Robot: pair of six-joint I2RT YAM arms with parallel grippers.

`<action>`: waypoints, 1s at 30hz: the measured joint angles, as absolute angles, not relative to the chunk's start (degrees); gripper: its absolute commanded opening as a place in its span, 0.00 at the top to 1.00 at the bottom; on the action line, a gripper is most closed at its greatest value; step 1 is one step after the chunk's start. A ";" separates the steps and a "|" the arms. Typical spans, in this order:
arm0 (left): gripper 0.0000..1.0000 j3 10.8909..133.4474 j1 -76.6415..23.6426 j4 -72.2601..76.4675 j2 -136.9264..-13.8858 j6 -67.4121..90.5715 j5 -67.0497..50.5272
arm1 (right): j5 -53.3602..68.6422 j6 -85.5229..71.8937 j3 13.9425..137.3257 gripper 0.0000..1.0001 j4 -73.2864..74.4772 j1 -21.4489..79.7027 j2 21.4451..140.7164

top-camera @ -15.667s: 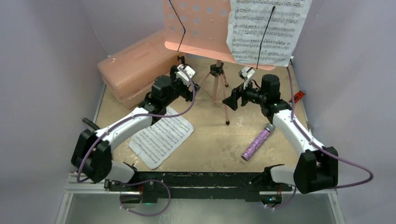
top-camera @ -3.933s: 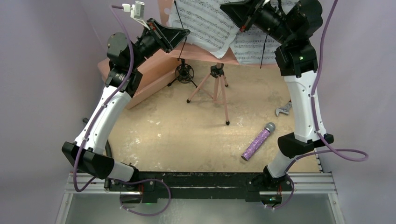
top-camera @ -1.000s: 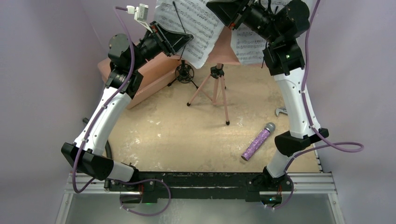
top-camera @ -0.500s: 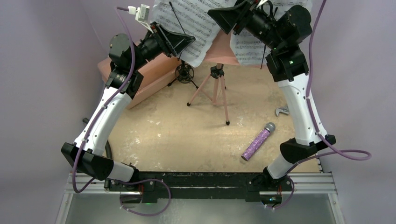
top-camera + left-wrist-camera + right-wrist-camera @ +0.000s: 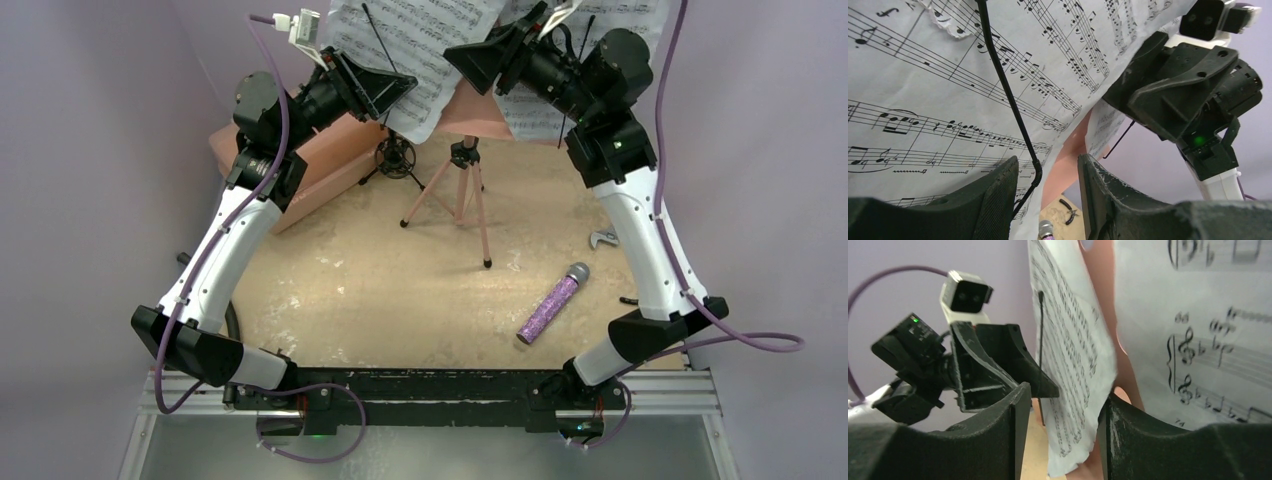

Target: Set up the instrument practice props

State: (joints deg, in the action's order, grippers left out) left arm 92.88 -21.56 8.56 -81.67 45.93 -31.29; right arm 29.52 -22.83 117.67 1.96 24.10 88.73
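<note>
Left gripper [image 5: 1048, 164] jaws spread, nothing pinched; the black wire clip [image 5: 1009, 97] runs down just ahead of the gap, over the left page [image 5: 923, 100]. Right gripper [image 5: 1064, 396] jaws spread too, that page's edge hanging before them, right page [image 5: 1198, 315] beside. We see both pages on the pink music stand [image 5: 463, 108], upright at the table [image 5: 380, 290] rear. Purple microphone [image 5: 551, 303] lies flat; mini tripod [image 5: 396, 157] stands near the stand's legs.
</note>
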 measured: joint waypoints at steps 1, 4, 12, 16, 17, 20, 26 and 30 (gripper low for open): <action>0.54 92.88 -21.56 8.56 -81.67 45.95 -31.27 | 29.54 -22.74 117.01 0.48 2.09 24.10 88.82; 0.56 92.86 -21.56 8.56 -81.67 46.09 -31.24 | 29.89 -22.55 115.68 0.50 2.26 24.12 88.88; 0.63 92.33 -21.56 8.75 -81.67 46.92 -30.96 | 30.59 -21.26 114.50 0.82 1.96 24.34 88.88; 0.65 92.33 -21.56 8.82 -81.67 46.98 -30.83 | 30.83 -20.38 114.76 0.94 1.96 24.34 88.88; 0.65 92.33 -21.56 8.82 -81.67 46.98 -30.81 | 30.96 -20.23 115.31 0.96 2.20 24.34 89.10; 0.66 92.33 -21.56 8.84 -81.67 47.00 -30.81 | 31.14 -19.44 118.48 0.99 3.14 24.34 90.30; 0.68 92.31 -21.56 8.95 -81.67 47.42 -30.70 | 32.12 -17.26 125.89 1.00 5.50 24.34 93.12; 0.69 92.20 -21.56 8.91 -81.67 47.44 -30.70 | 32.64 -16.14 127.92 1.00 6.90 24.34 94.15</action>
